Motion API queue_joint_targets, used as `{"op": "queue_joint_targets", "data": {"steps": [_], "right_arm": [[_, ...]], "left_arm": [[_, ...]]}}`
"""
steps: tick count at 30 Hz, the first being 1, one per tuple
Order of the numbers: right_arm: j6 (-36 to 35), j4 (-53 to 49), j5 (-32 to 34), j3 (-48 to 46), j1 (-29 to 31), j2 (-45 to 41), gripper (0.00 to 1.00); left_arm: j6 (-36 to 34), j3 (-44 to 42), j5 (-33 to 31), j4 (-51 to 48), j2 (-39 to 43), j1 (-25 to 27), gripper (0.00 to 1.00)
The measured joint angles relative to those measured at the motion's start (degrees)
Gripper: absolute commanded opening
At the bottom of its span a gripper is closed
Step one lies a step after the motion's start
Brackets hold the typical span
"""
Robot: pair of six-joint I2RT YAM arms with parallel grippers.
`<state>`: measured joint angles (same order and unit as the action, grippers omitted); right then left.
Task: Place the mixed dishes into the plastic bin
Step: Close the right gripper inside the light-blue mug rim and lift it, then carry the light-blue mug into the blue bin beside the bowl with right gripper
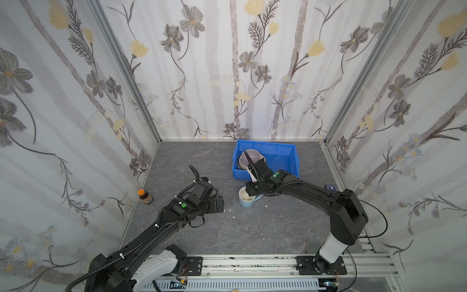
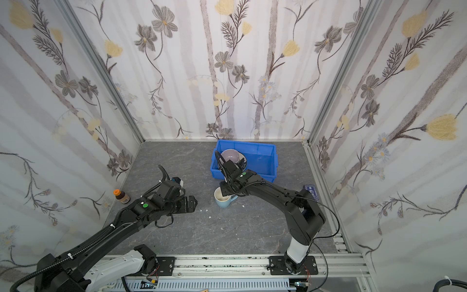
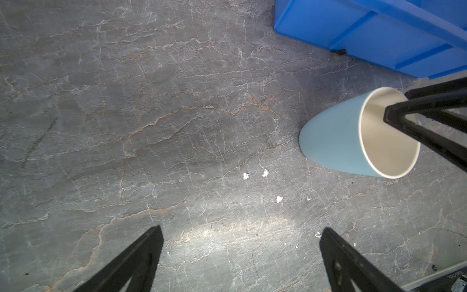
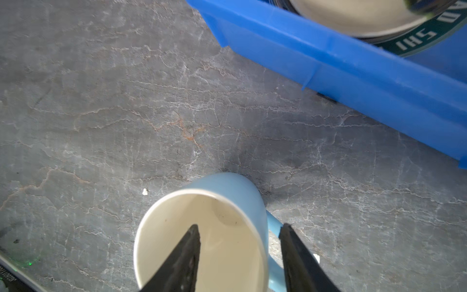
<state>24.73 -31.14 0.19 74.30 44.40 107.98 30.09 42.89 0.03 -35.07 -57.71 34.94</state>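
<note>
- One light-blue mug, cream inside, stands upright on the desk.
- Right tool straddles its handle-side wall; grip unclear.
- Left tool hangs released nearby.

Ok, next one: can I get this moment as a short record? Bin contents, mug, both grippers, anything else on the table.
bin: blue bin at the back of the table
in bin: lilac bowl lying on a teal-rimmed plate, in the bin's left part
mug: light-blue mug upright on the table, just in front of the bin
right gripper: open, astride the mug's wall, one finger inside, one outside by the handle
left gripper: open wide over bare table, holding nothing
other: brown bottle with orange cap, by the left wall
left to do: mug not yet in the bin
</note>
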Motion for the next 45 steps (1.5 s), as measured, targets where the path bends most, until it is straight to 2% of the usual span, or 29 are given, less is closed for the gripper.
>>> {"op": "queue_joint_targets", "data": {"steps": [8, 11, 22, 40, 45], "right_arm": [[-1.5, -2.0, 0.0, 1.3, -0.2, 2.3, 0.35], [-2.3, -2.4, 0.0, 2.0, -0.4, 3.3, 0.25], [-3.4, -4.9, 0.0, 3.8, -0.9, 5.7, 0.13], [-4.4, -11.8, -0.2, 9.3, -2.0, 3.0, 0.09], [-4.5, -13.2, 0.2, 11.0, -4.6, 0.5, 0.08]], "left_arm": [[0.0, 0.0, 0.0, 1.1, -1.6, 0.0, 1.0], [0.0, 0.0, 0.0, 1.4, -1.9, 0.0, 1.0], [0.0, 0.0, 0.1, 1.9, -2.0, 0.0, 1.0], [-0.3, 2.5, 0.0, 2.1, -3.3, -0.1, 1.0], [-0.8, 3.9, 0.0, 1.8, -3.1, -0.1, 1.0]]}}
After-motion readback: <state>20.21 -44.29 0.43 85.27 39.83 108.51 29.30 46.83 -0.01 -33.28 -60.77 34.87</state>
